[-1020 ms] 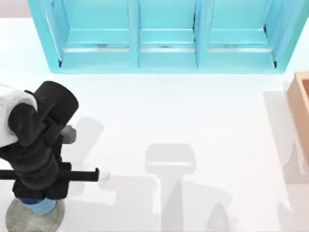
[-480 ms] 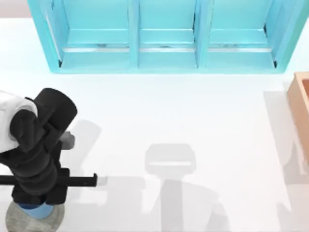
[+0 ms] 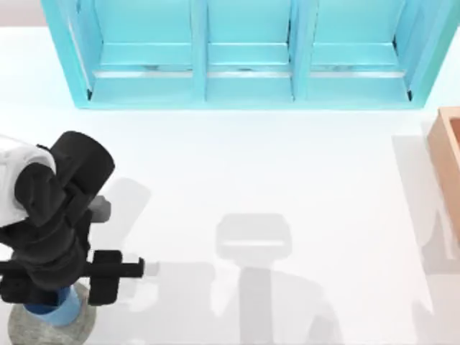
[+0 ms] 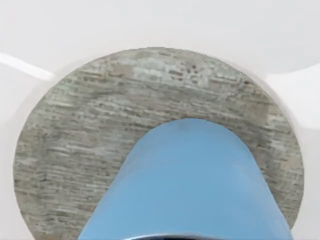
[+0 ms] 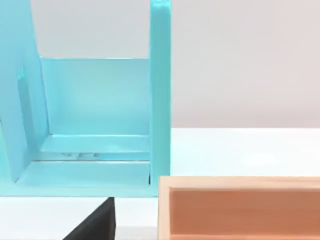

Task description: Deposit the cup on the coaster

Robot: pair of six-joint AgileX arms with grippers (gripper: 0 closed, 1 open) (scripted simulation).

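The blue cup [image 3: 56,307] stands upright on the grey speckled coaster [image 3: 80,328] at the table's front left corner. My left gripper [image 3: 59,289] hangs straight above it, open, with one black finger [image 3: 105,286] out to the right of the cup and the other at the picture's left edge. The arm's black body hides most of the cup's top. In the left wrist view the cup [image 4: 185,180] rests inside the coaster [image 4: 75,140], with the disc's rim showing all around its far side.
A turquoise shelf cabinet [image 3: 244,57] runs along the back of the table, and the right wrist view looks at the cabinet's end [image 5: 95,110]. An orange wooden box [image 3: 449,158] sits at the right edge and appears close up as the box wall [image 5: 240,210].
My left gripper's fingers have spread apart from the cup. The cup stays on the coaster, and the arm has barely shifted.
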